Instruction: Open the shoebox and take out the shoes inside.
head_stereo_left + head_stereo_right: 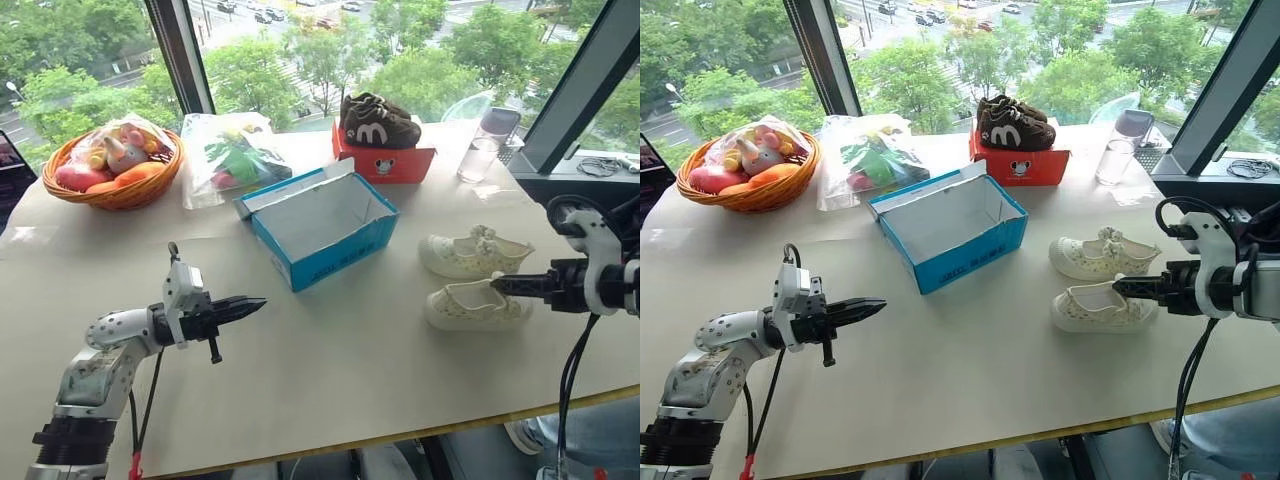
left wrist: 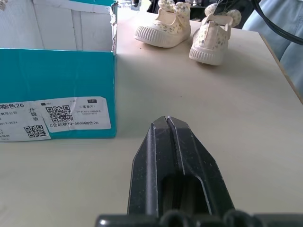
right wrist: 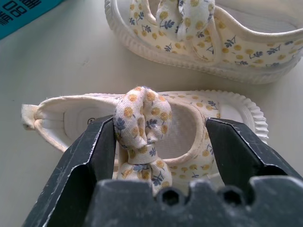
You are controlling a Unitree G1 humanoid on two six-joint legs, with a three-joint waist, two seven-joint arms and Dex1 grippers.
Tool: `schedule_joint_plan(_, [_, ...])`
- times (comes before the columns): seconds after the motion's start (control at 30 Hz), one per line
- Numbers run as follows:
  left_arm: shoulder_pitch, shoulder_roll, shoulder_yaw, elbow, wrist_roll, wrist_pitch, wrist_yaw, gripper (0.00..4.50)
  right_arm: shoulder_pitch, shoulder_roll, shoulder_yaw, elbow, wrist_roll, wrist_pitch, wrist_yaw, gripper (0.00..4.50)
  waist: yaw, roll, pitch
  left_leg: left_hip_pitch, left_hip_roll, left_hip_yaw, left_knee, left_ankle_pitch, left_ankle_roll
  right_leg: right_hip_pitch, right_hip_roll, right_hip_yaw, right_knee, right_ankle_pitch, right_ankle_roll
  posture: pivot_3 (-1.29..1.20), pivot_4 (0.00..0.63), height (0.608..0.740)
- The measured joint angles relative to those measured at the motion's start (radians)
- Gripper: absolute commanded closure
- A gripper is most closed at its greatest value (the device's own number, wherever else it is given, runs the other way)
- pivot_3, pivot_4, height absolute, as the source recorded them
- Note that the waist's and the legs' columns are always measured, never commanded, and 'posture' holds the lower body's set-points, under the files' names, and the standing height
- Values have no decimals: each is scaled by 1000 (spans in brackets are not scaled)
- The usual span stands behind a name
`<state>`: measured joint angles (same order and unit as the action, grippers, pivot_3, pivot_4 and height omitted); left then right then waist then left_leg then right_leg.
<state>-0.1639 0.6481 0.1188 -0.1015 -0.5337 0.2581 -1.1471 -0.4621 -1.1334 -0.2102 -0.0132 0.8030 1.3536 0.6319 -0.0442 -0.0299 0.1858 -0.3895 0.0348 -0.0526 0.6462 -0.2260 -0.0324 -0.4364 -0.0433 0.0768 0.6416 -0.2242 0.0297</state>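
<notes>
The blue shoebox (image 1: 340, 245) stands open at the table's middle, its white inside bare. Both cream shoes rest on the table to its right: the far shoe (image 1: 470, 254) and the near shoe (image 1: 468, 307). My right gripper (image 1: 497, 285) is open at the near shoe, pointing left. In the right wrist view its fingers (image 3: 97, 142) stand apart on either side of the near shoe's flowered bow (image 3: 142, 118), and the shoe lies flat on the table. My left gripper (image 1: 258, 301) is shut and holds nothing; it hovers above the table left of the box, pointing right, past the box toward the shoes.
A red-orange box (image 1: 385, 162) with dark brown sneakers (image 1: 378, 122) on it stands behind the shoebox. A wicker basket (image 1: 120, 192) of toys and a plastic bag (image 1: 230, 155) sit at the back left, a glass (image 1: 478, 158) at the back right. The table's front edge (image 1: 400, 432) is near.
</notes>
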Motion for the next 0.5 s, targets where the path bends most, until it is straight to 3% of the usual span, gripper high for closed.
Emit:
schedule_joint_plan(0.33, [17, 0, 8, -2, 0, 0, 27, 4500, -72, 12, -55, 34, -76, -81, -7, 1009, -2, 0, 0, 0, 0, 0, 1, 0, 0, 0, 0, 0, 0, 0, 1, 0, 150, 740])
schedule_joint_plan(0.5, [24, 0, 22, -9, 0, -1, 45, 4500, -78, 89, -93, -6, -52, -77, -7, 1009, -2, 0, 0, 0, 0, 0, 1, 0, 0, 0, 0, 0, 0, 1, 0, 0, 150, 740])
